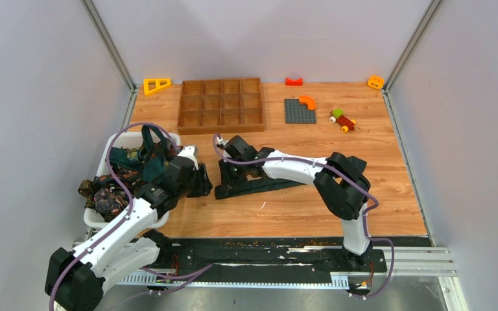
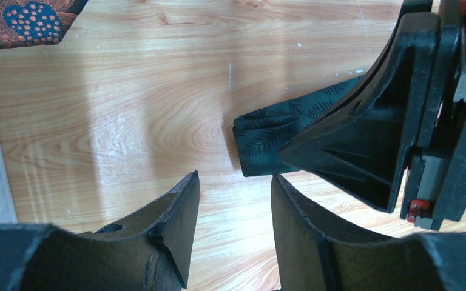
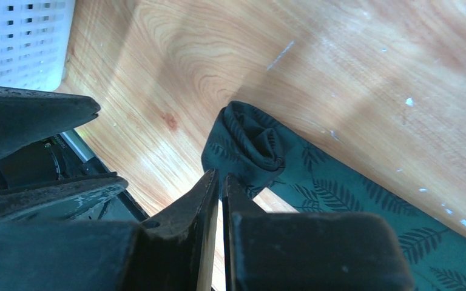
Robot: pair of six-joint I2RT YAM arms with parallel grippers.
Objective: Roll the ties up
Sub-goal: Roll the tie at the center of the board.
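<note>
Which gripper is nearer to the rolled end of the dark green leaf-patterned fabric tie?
Right. The right gripper sits at the rolled end of the dark green leaf-patterned tie; the open left gripper is apart, short of it.

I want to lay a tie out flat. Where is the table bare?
Bare tabletop: the right side, between the toy car and the near edge, beyond the right arm; the strip in front of the dark green tie. Crowded: by the white basket, where left claw and right claw meet.

White arm links (image 1: 113, 236), black joints (image 1: 340, 188), purple cables (image 1: 118, 139) (looped loose); black gripper fingers (image 2: 176, 224), edges scuffed.
</note>
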